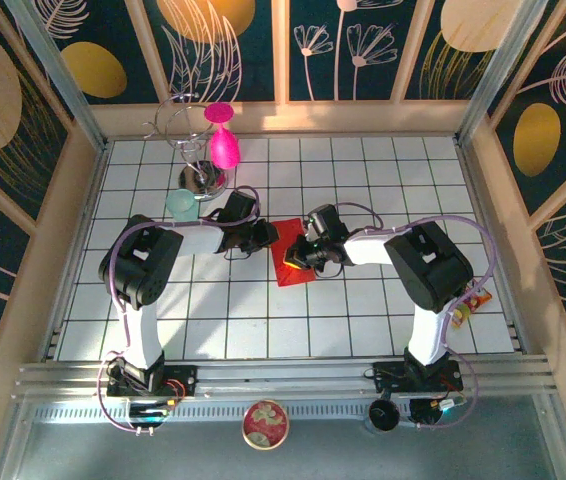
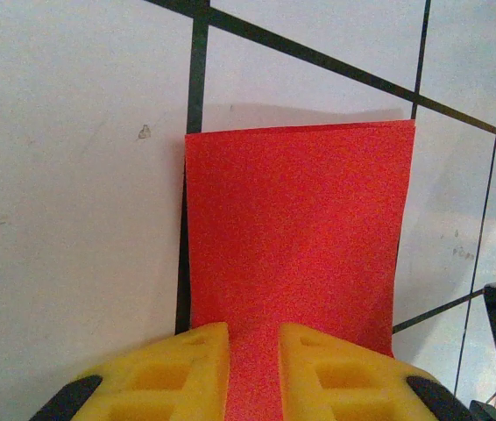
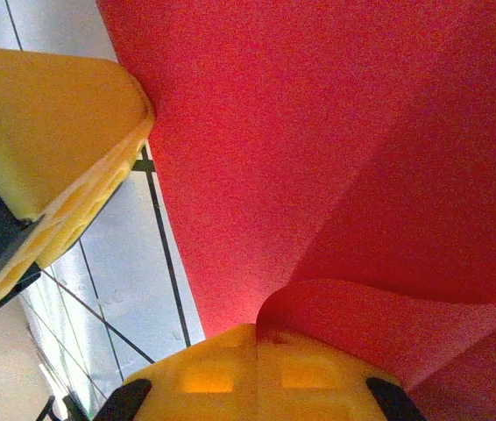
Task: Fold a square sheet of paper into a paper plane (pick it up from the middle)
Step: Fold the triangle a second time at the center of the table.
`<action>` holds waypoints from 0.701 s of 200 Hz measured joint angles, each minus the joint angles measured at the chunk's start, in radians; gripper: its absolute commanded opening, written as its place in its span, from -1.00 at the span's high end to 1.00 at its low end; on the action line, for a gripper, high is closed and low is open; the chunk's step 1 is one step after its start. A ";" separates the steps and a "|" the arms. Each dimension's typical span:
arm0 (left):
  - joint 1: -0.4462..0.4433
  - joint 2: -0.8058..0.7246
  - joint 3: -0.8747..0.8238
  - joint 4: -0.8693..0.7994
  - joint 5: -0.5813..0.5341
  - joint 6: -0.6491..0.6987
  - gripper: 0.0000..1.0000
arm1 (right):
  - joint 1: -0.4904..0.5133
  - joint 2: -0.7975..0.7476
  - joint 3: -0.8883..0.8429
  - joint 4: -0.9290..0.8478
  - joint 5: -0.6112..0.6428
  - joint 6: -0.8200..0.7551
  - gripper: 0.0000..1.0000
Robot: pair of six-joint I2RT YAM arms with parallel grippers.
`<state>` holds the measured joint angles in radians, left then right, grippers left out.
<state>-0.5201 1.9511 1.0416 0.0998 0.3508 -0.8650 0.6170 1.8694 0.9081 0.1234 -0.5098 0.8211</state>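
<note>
The square sheet of paper (image 1: 291,266) is bright red and lies mid-table between both grippers. My left gripper (image 1: 263,237) sits at its left edge. In the left wrist view its yellow fingertips (image 2: 187,364) rest on the near edge of the paper (image 2: 296,228), with a narrow gap between them where the red shows through. My right gripper (image 1: 300,256) is over the sheet. In the right wrist view its jaws (image 3: 257,329) are pressed together on a curled-up flap of the paper (image 3: 274,132), which rises in a creased fold. No dart-shaped paper plane is to be seen.
A magenta goblet (image 1: 224,140) and a wire stand (image 1: 195,150) stand at the back left, with a teal cup (image 1: 181,205) near the left arm. A small packet (image 1: 473,300) lies at the right edge. A round tin (image 1: 265,423) sits below the rail.
</note>
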 measured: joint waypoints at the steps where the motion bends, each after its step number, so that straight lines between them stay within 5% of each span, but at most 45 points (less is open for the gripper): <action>1: 0.000 0.000 0.000 0.000 0.000 0.000 0.54 | 0.000 0.000 0.000 0.000 0.000 0.000 0.97; 74: 0.000 -0.037 0.000 -0.047 -0.039 0.000 0.42 | 0.004 0.006 0.006 0.005 -0.002 0.001 0.54; 140: 0.012 -0.251 -0.063 -0.057 -0.156 -0.037 0.08 | 0.005 0.005 0.013 0.025 -0.021 0.026 0.27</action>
<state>-0.5079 1.6997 0.9787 0.0425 0.1944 -0.9020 0.6220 1.8748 0.9211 0.1482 -0.5308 0.8467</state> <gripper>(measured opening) 0.428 0.346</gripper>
